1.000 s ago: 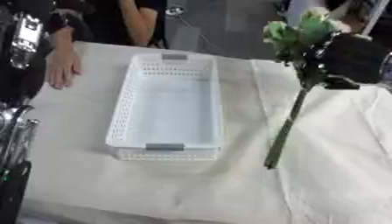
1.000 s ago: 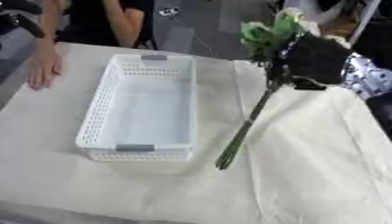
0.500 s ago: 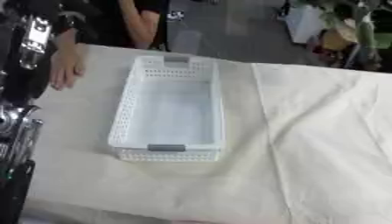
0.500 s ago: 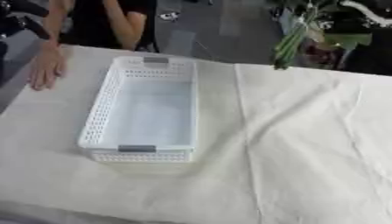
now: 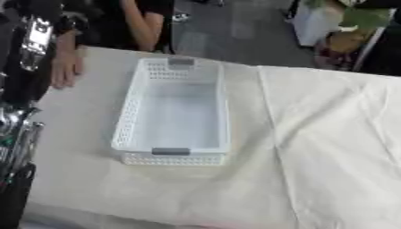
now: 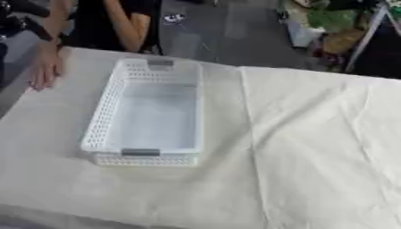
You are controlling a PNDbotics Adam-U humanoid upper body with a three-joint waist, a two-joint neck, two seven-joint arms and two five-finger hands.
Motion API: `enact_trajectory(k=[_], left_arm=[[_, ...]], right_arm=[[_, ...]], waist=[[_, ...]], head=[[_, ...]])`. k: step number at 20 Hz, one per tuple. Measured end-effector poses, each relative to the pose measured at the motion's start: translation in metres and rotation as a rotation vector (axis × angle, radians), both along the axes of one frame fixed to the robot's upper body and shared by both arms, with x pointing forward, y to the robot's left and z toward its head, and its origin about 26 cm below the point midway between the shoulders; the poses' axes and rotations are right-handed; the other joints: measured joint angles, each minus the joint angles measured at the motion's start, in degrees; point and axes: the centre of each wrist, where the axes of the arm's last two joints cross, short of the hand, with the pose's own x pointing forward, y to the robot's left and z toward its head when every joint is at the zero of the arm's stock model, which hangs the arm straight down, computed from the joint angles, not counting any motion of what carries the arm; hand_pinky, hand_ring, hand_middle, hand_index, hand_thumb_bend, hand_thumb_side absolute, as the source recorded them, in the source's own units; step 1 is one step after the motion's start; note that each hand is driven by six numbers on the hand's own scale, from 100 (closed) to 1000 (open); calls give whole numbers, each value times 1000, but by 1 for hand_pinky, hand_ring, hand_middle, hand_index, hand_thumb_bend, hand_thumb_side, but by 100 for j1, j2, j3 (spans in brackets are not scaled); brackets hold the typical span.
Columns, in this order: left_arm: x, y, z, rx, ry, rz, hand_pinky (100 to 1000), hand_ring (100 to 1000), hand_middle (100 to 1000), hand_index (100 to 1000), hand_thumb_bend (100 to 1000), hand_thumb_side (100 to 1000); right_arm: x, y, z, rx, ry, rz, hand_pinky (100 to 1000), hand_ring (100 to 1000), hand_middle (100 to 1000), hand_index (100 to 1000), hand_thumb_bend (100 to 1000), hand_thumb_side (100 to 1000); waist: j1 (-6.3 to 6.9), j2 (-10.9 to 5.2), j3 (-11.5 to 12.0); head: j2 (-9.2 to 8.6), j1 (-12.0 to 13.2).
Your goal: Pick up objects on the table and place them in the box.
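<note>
A white perforated basket (image 5: 176, 120) with grey handles stands on the cream cloth, left of the middle, long side running away from me. It is empty inside. My left hand (image 5: 15, 136) shows at the upper left edge, beside the basket and apart from it, black fingers pointing up and holding nothing. My right hand shows in neither view. No loose object lies on the cloth. Some blurred green leaves (image 6: 329, 18) show past the table's far right corner; I cannot tell what they belong to.
The cream cloth (image 6: 313, 147) covers the whole table, with folds running across its right half. Part of my black and silver left arm (image 5: 35, 36) stands at the upper left. A white box (image 5: 317, 27) and clutter sit on the floor beyond the far edge.
My right hand, shut on a bunch of green flowers beside the basket a second ago, rose to the upper right and left the view. The basket has stayed put.
</note>
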Motion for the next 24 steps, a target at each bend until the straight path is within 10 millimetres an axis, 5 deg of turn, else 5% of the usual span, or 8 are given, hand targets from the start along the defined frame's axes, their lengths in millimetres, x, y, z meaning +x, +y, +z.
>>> enact_trajectory(k=[7, 13, 15, 16, 17, 18, 20, 24], left_arm=[[0, -2, 0, 2, 5, -21, 484, 622, 742, 711, 100, 769], [2, -8, 3, 0, -2, -50, 485, 621, 740, 711, 100, 767], [2, -9, 4, 2, -5, -55, 485, 621, 740, 711, 100, 767], [2, -9, 5, 3, -9, -58, 485, 621, 740, 711, 100, 766], [2, -9, 5, 4, -10, -61, 485, 621, 740, 711, 100, 766], [2, -10, 5, 4, -10, -64, 485, 621, 740, 711, 100, 766], [3, -12, 6, 1, -13, -73, 486, 621, 739, 711, 100, 765], [3, -13, 6, -2, -14, -81, 486, 621, 740, 711, 100, 766]], right_arm=[[6, 74, -2, 5, 21, 179, 153, 292, 295, 290, 100, 100], [3, 125, -24, -44, 64, 285, 160, 301, 316, 324, 100, 100], [4, 140, -41, -93, 97, 299, 284, 414, 423, 448, 100, 100], [5, 146, -54, -135, 126, 296, 876, 838, 819, 900, 100, 316], [8, 152, -74, -208, 168, 267, 1000, 964, 937, 986, 100, 448], [10, 158, -100, -300, 226, 223, 1000, 1000, 1000, 1000, 100, 611], [12, 167, -151, -462, 347, 141, 1000, 1000, 1000, 1000, 100, 734], [12, 178, -202, -642, 495, 42, 1000, 1000, 1000, 1000, 100, 764]], waist=[[1, -1, 85], [-1, 0, 176], [-4, 0, 196], [-4, 4, 211], [-5, 6, 228], [-5, 13, 254], [-5, 42, 289], [-1, 49, 312]], head=[[0, -149], [0, -301], [0, -345], [0, -354], [0, -379], [0, -393], [0, -397], [0, -397]])
